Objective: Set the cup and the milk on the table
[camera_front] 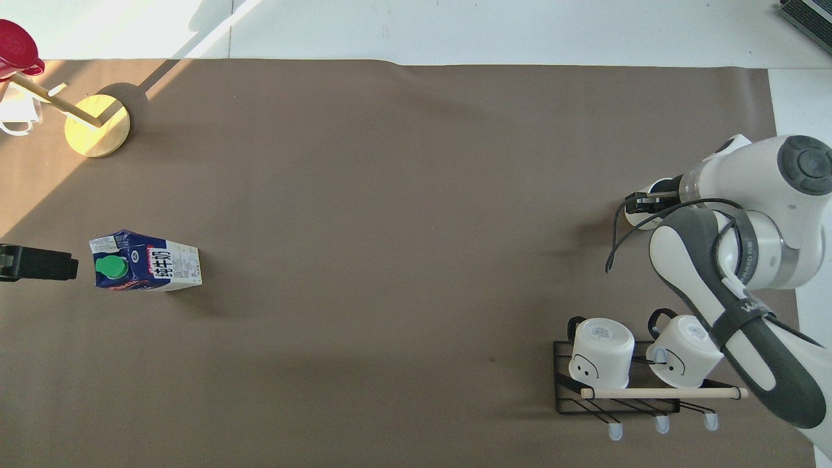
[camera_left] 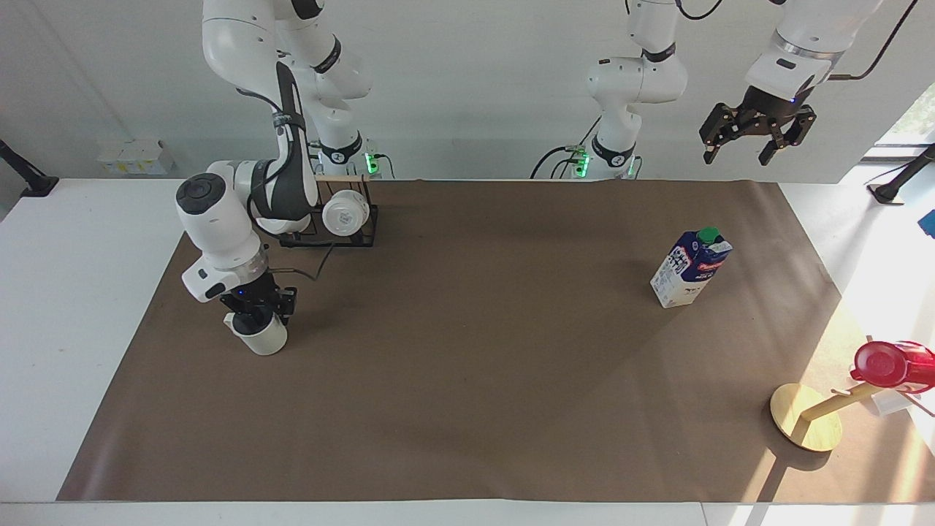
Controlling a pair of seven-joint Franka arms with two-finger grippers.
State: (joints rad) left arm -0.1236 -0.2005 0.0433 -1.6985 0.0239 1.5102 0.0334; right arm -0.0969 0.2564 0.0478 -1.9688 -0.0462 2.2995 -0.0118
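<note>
Right gripper [camera_left: 259, 310]: low over the cup at the right arm's end of the table, its fingers pressed in at the cup's mouth; whether they clamp the rim I cannot tell. From overhead only its dark tip [camera_front: 643, 203] shows past the arm's white wrist.
Cup [camera_left: 264, 337]: upright on the brown mat, off-white, near the mat's edge at the right arm's end and farther from the robots than the rack; in the overhead view just a sliver of its rim [camera_front: 640, 222] shows under the gripper.
Rack [camera_left: 329, 232]: black wire frame with a wooden bar, near the mat's corner by the right arm's base, holding two white mugs [camera_front: 601, 352] tipped on their sides.
Mat [camera_left: 467, 365]: covers most of the white table [camera_left: 66, 292].
Milk [camera_left: 690, 267]: blue-and-white carton with a green cap, standing on the mat toward the left arm's end, well apart from the cup; also plain from above [camera_front: 144, 269].
Left gripper [camera_left: 739, 150]: raised high by the left arm's end of the table, fingers spread apart, nothing between them; the arm waits.
Wooden stand [camera_left: 805, 426]: round base at the mat's corner farthest from the robots at the left arm's end, with a red cup [camera_left: 891, 364] on its peg.
</note>
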